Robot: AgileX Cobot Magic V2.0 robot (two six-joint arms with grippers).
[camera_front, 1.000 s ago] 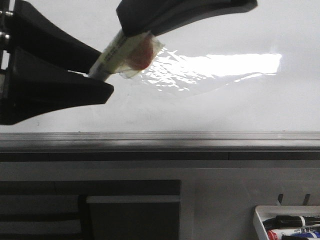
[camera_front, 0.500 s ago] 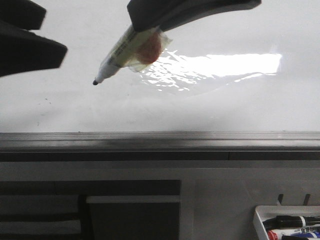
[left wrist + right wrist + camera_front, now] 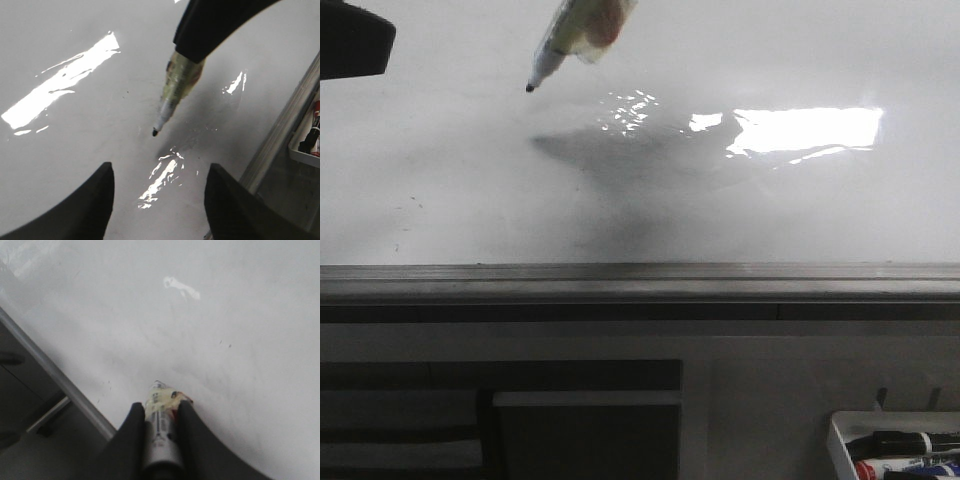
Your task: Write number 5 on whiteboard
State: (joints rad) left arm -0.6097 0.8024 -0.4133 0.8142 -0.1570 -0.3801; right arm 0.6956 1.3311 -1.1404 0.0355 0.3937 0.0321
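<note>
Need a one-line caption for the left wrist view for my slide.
Right gripper holds the uncapped marker tip-down just above the still-blank whiteboard, left gripper open below.

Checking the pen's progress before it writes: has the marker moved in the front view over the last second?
Yes. The marker, gripped by the right gripper, has moved up, away from the whiteboard's grey rail.

Left tool (image 3: 159,200) matte black, broad curved fingers, right tool (image 3: 161,427) alike
</note>
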